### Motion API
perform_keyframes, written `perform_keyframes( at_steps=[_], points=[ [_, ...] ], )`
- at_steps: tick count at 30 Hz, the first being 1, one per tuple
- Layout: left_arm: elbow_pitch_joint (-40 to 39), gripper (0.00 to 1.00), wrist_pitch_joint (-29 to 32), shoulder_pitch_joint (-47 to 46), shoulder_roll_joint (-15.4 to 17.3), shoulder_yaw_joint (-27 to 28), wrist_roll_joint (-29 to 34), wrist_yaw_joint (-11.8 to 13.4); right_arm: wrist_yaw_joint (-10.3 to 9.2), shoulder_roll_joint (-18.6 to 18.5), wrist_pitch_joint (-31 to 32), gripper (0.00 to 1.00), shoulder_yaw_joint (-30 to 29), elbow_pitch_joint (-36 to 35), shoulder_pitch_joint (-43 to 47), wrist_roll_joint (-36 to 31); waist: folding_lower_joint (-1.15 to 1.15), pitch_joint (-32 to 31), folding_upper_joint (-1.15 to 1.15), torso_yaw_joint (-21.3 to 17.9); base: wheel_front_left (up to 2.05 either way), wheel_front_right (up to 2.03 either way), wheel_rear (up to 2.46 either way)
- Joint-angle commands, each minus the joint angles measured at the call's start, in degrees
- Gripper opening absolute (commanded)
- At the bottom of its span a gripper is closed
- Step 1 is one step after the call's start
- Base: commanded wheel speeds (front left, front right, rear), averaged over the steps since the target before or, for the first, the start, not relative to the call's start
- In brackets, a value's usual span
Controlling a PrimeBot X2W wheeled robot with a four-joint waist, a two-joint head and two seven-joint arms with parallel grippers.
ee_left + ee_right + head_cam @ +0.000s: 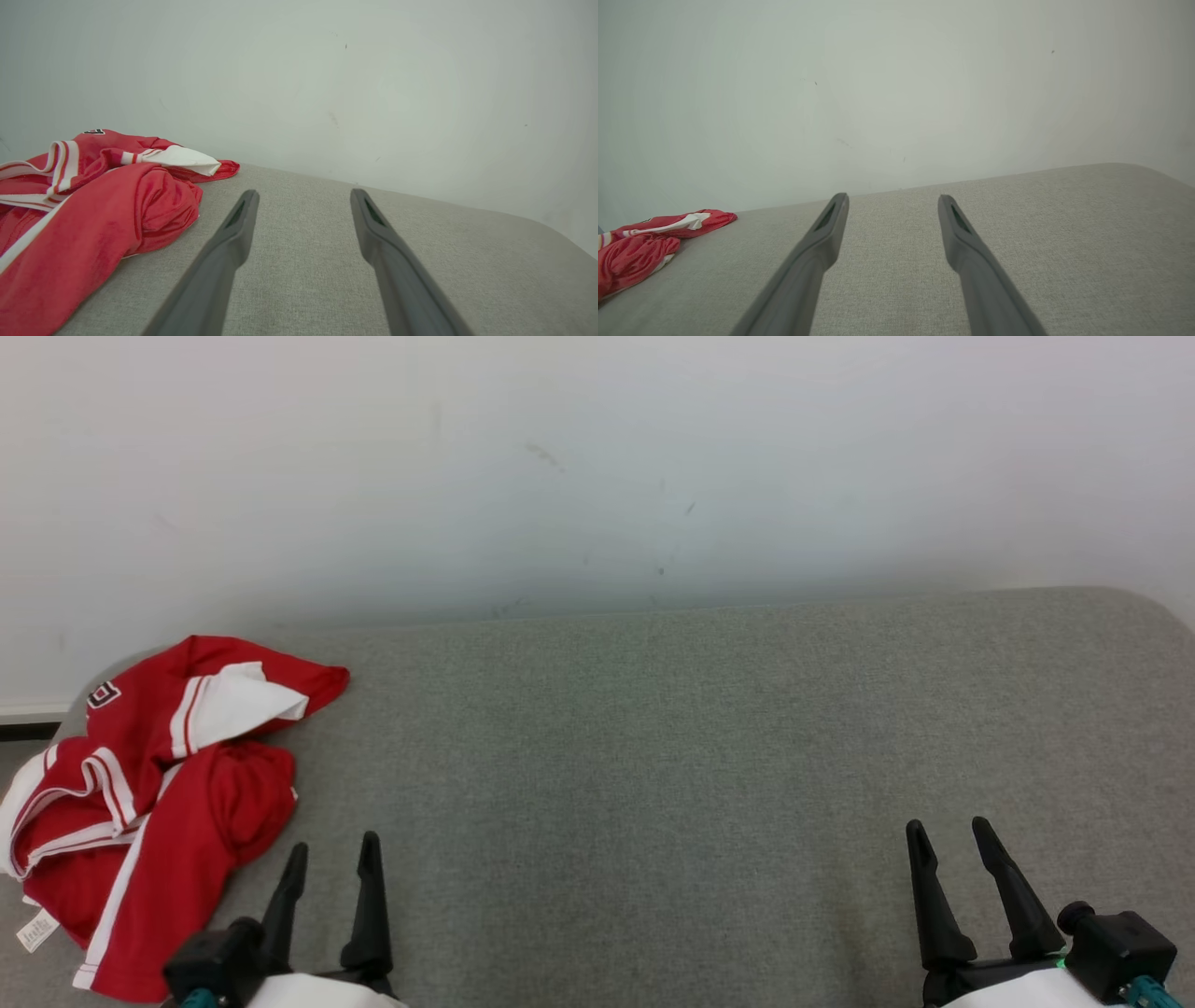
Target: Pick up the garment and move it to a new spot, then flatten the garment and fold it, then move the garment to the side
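Observation:
The garment is a red jersey with white stripes, crumpled in a heap at the left end of the grey fabric surface. In the left wrist view the garment lies just left of my fingers, and in the right wrist view the garment sits far off at the left edge. My left gripper stands open beside the heap's right edge, apart from it, nothing between its fingers. My right gripper stands open over bare fabric at the lower right, holding nothing.
A white wall runs right behind the grey surface. The surface rounds off at its far right corner. A strip of floor and dark skirting shows at the far left behind the jersey.

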Motion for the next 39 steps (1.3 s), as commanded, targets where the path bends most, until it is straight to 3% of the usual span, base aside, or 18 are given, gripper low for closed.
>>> perform_keyframes(
  at_steps=[1,28,39],
  points=[
    [-0.14,1.0,-0.62,0.44,0.48,0.07,1.33,0.3,-0.08,-0.02,-0.53,1.0,0.16,-0.08,-0.75,-1.43,0.0,0.01,0.0,-0.05,0.0,0.0,0.0],
    [-0.77,1.0,-3.53,0.94,0.54,-0.94,10.11,1.35,-0.1,0.04,-3.49,1.0,1.94,-0.67,-0.61,-9.95,0.0,0.14,0.0,-0.69,0.0,0.0,0.0],
    [-0.5,1.0,-3.39,1.07,0.53,-1.02,9.49,1.37,-0.1,0.06,-3.42,1.0,1.86,-0.33,-0.43,-8.96,0.0,-0.14,0.0,-0.64,0.0,0.0,0.0]
  ],
)
